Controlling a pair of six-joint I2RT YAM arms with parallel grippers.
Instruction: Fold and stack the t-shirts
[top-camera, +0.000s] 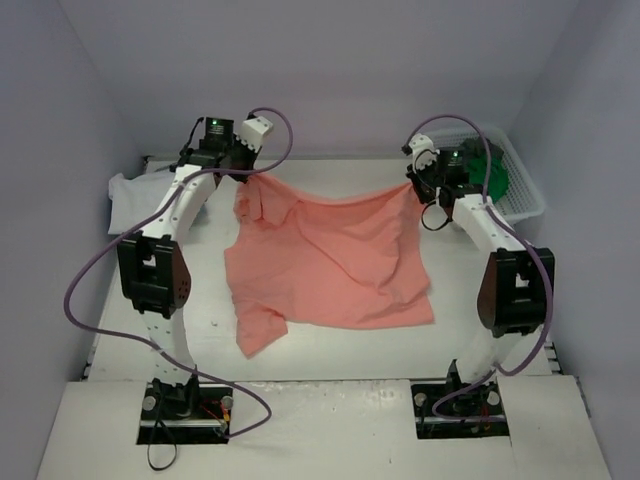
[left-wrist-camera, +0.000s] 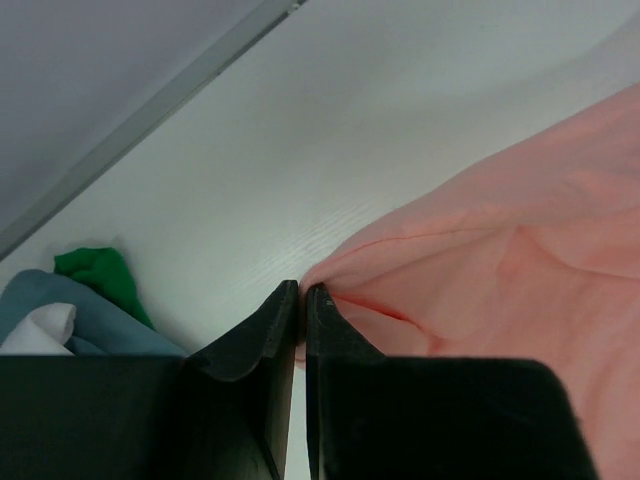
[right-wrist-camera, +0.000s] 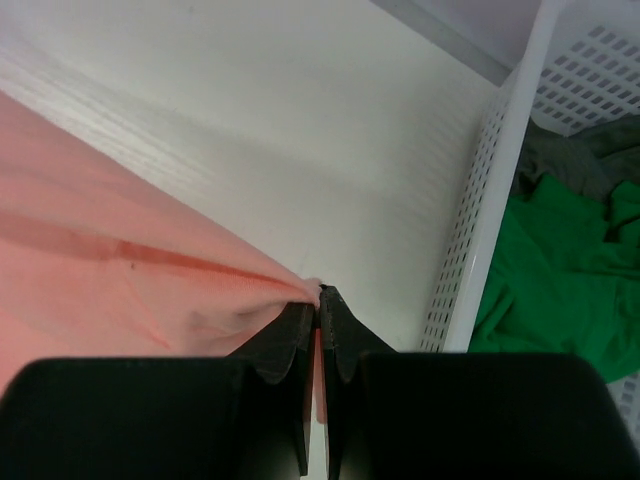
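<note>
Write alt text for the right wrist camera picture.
The right pincer is shut on an edge of a salmon pink t-shirt over a white table. Beside it, a white mesh basket holds green cloth and grey cloth.

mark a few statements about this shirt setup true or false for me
1. The left jaws and right jaws are both shut on the far edge of the salmon t-shirt. True.
2. The mesh basket stands at the left side of the table. False: it stands far right, beside the right arm.
3. A green t-shirt lies in the basket. True.
4. The salmon t-shirt is folded in a neat square. False: it lies spread out and wrinkled.
</note>
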